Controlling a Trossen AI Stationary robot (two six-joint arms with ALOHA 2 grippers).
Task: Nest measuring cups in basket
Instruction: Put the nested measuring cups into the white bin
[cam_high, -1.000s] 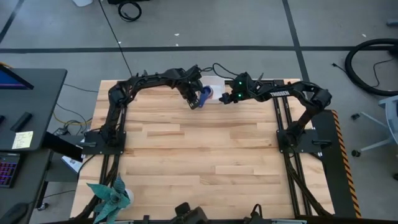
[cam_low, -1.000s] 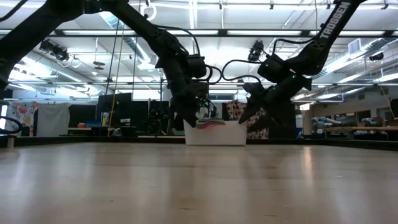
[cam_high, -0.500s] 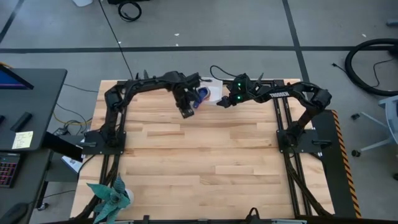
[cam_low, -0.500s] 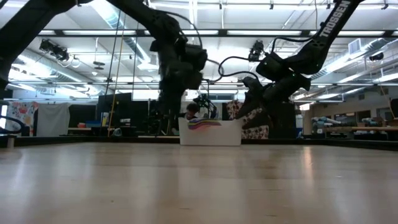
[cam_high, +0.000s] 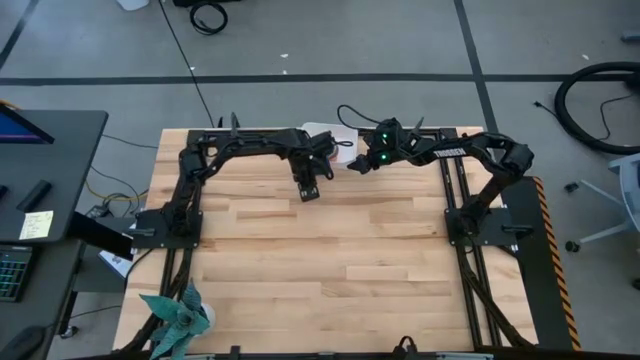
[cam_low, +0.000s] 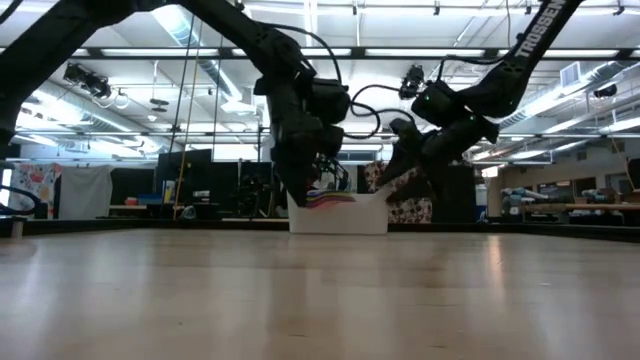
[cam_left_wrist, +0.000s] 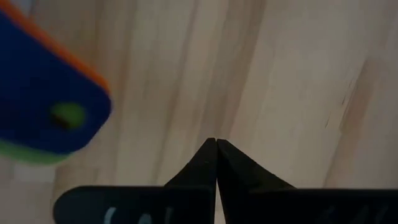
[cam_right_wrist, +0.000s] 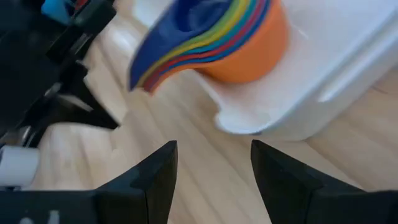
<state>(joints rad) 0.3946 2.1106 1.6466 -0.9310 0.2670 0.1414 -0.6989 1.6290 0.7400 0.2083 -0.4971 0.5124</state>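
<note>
The measuring cups (cam_right_wrist: 217, 37) sit nested in one stack, orange outermost and dark blue on top, bowls down in the white basket (cam_right_wrist: 348, 68) near the table's far edge. Their handles (cam_low: 325, 198) stick out over the basket's left rim. In the left wrist view the stacked handles (cam_left_wrist: 43, 106) show blurred. My left gripper (cam_high: 309, 190) (cam_left_wrist: 216, 143) is shut over bare wood, just near of the basket (cam_high: 318, 130). My right gripper (cam_high: 355, 165) (cam_right_wrist: 214, 152) is open, hovering at the basket's right near corner and pointing at the cups.
A teal spiky plant (cam_high: 180, 315) stands at the table's near left corner. The basket (cam_low: 338, 212) sits close to the far edge, with both arms crowded around it. The wooden tabletop (cam_high: 330, 260) stretches toward the near edge.
My left gripper has drawn back from the cup stack toward the table's near edge, and the dark blue cup stays in the basket. The basket has slid a little toward the table's left.
</note>
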